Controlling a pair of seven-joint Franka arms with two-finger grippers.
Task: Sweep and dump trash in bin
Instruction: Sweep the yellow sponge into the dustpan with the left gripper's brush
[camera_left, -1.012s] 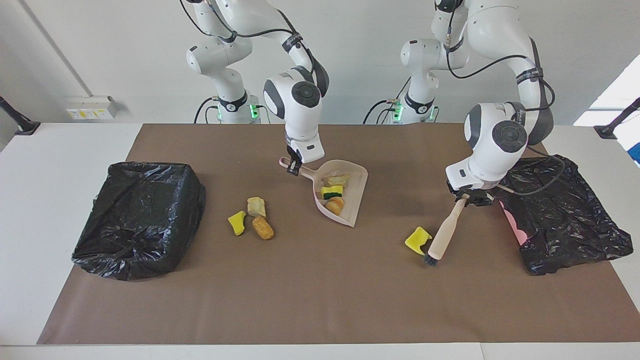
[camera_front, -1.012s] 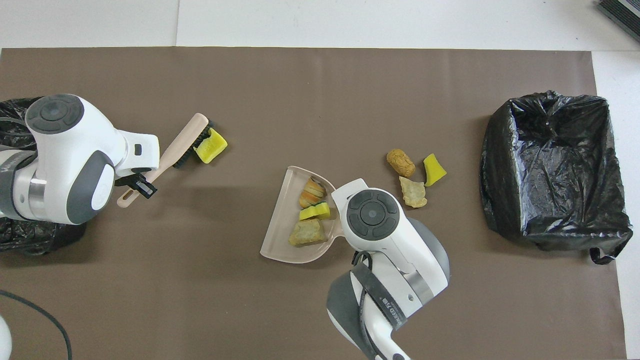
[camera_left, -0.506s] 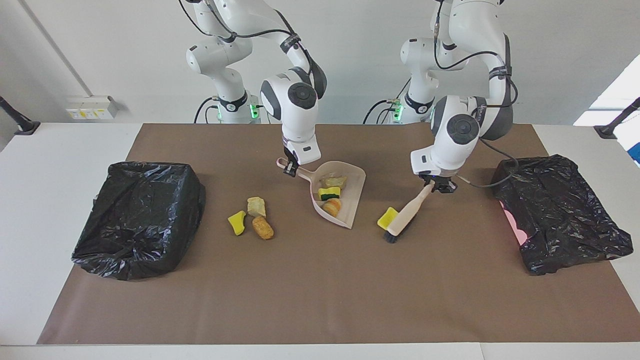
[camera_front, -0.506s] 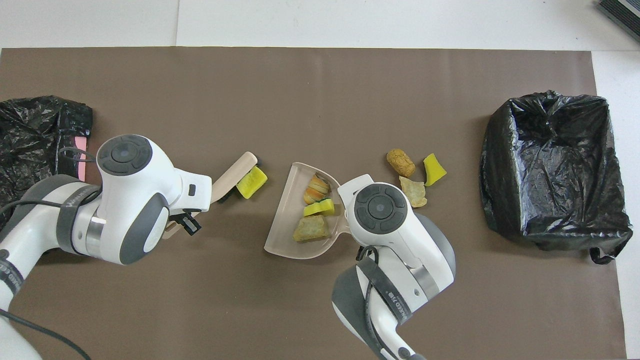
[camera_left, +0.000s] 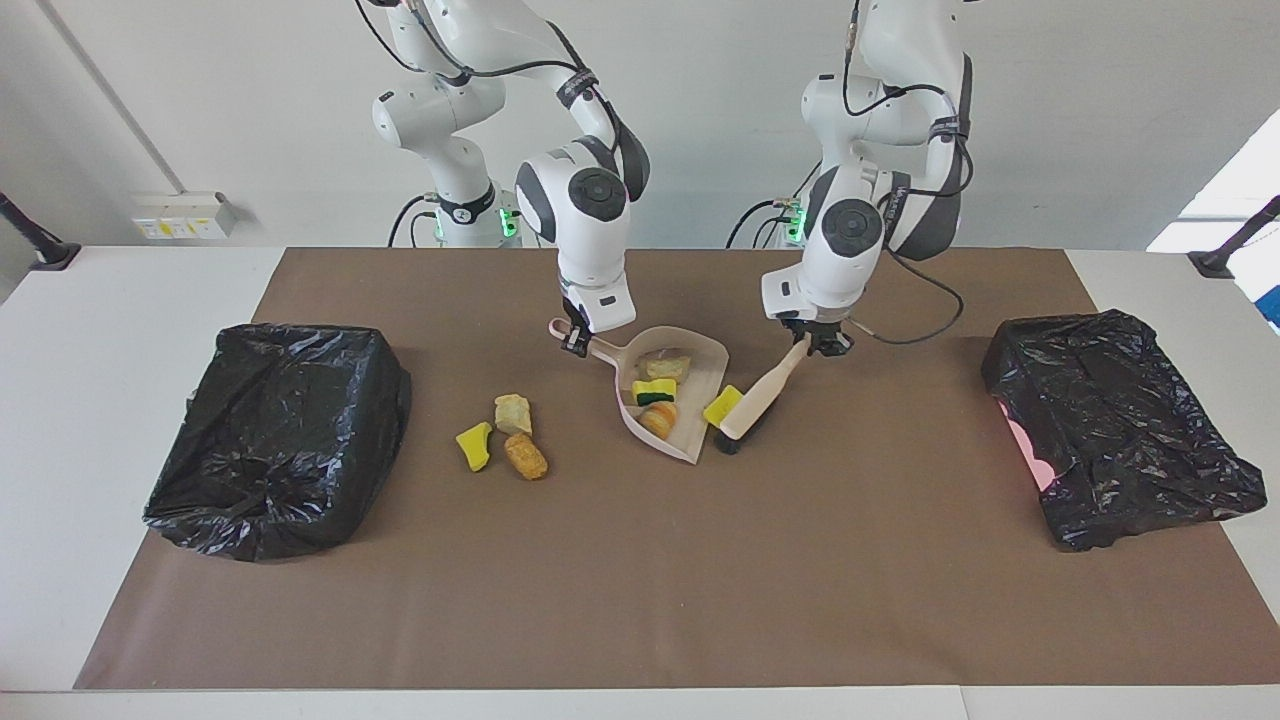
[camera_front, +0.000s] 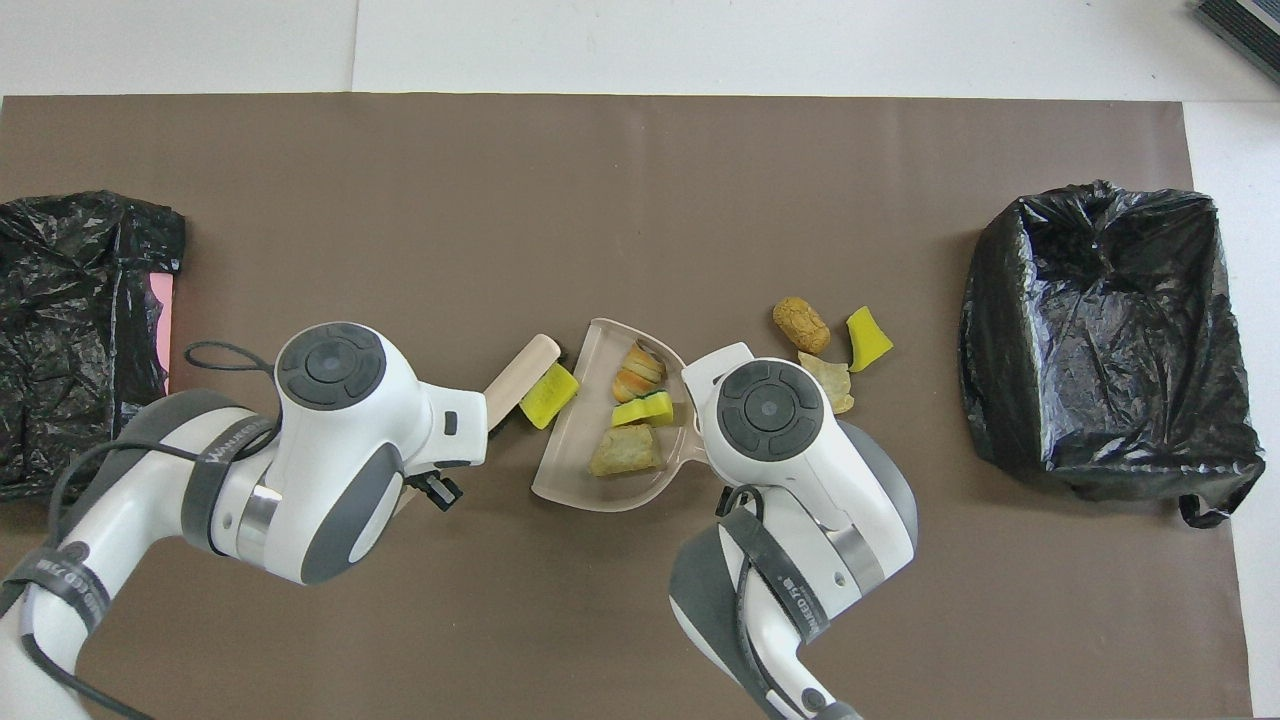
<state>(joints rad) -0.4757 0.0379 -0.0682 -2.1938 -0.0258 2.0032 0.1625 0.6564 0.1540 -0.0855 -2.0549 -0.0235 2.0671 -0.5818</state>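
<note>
Sweeping part done: three trash chunks in pan, four out.

Right pincer (camera_left: 577, 341) pinches pale pink plastic dustpan (camera_left: 700, 365) handle; left pincer (camera_left: 815, 344) pinches wooden hand brush (camera_left: 757, 399), pressing yellow sponge bit (camera_left: 722, 406) against the dustpan's lip. Three-chunk cluster (camera_left: 505, 438) lies beside the dustpan, toward black-lined bin (camera_left: 280, 430). Dumping remains.

A robotics lab: two white arms (camera_left: 590, 200) bolted at a paper-covered table (camera_left: 640, 600) against bare walls.
</note>
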